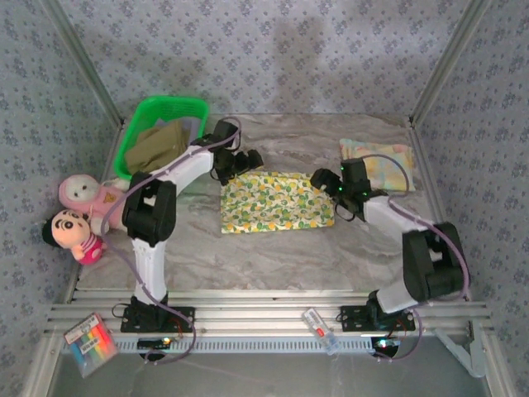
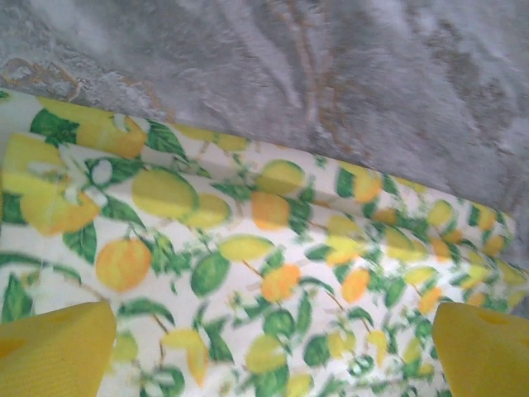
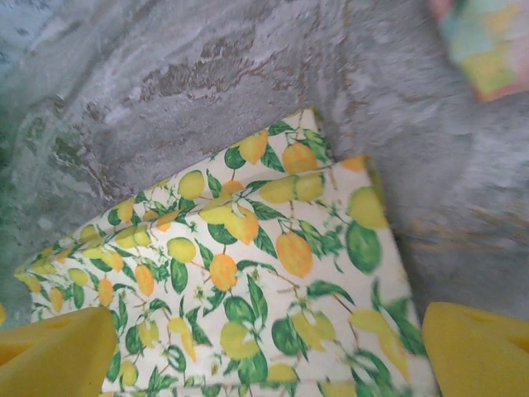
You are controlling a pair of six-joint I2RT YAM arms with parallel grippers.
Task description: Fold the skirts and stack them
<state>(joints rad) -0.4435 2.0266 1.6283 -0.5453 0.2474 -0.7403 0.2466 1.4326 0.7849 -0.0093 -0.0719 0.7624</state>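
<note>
The yellow-green lemon-print skirt (image 1: 277, 201) lies flat and folded in the middle of the table. My left gripper (image 1: 248, 161) hovers open over its far left corner, yellow pads (image 2: 54, 351) wide apart above the print (image 2: 248, 240), nothing between them. My right gripper (image 1: 322, 179) stands open over the skirt's right edge (image 3: 273, 248), its pads (image 3: 479, 347) spread with only cloth below. A pastel pink-yellow-blue skirt (image 1: 378, 163) lies folded at the back right, and its corner (image 3: 488, 41) is in the right wrist view. An olive-khaki skirt (image 1: 157, 145) sits in the basket.
A green plastic basket (image 1: 198, 106) stands at the back left. Two plush dolls (image 1: 78, 211) lie at the left edge. A pack of markers (image 1: 89, 339) and a small tag (image 1: 321, 327) rest on the front rail. Patterned walls enclose the marbled table (image 1: 273, 256).
</note>
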